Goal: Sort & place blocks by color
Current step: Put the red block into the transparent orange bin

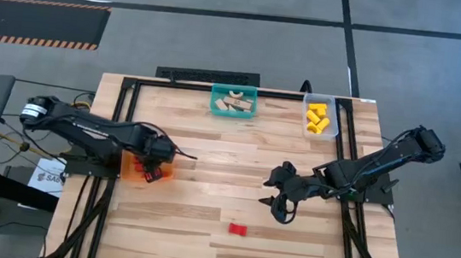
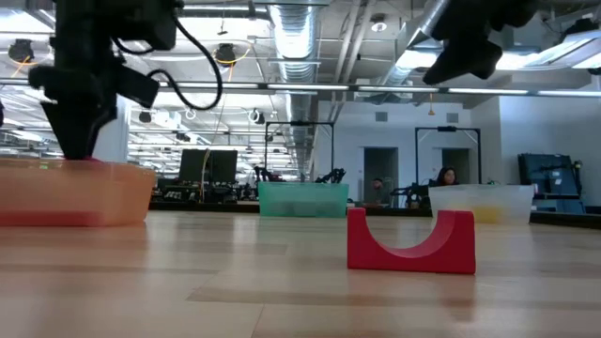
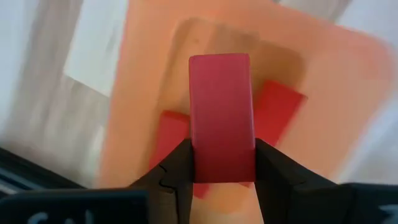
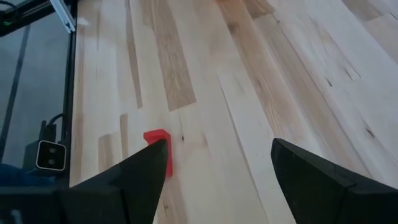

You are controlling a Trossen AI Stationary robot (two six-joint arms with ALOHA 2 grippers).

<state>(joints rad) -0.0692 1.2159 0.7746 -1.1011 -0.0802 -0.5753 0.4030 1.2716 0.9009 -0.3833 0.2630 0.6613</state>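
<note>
Left wrist view is the only one showing the left tool (image 3: 224, 163) pinching a red block (image 3: 221, 115) over the orange bin (image 3: 348, 81); overhead the arm hides that. Right tool (image 1: 278, 195) hangs spread above the bench (image 1: 202, 238), red arch (image 2: 410, 241) just beside.

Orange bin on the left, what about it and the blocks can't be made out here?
- Orange bin, high view: contents partly covered by the left gripper.
- Red block, left wrist view: hides part of the red blocks below it.
- Red arch, right wrist view: partly behind the right gripper's finger.
</note>
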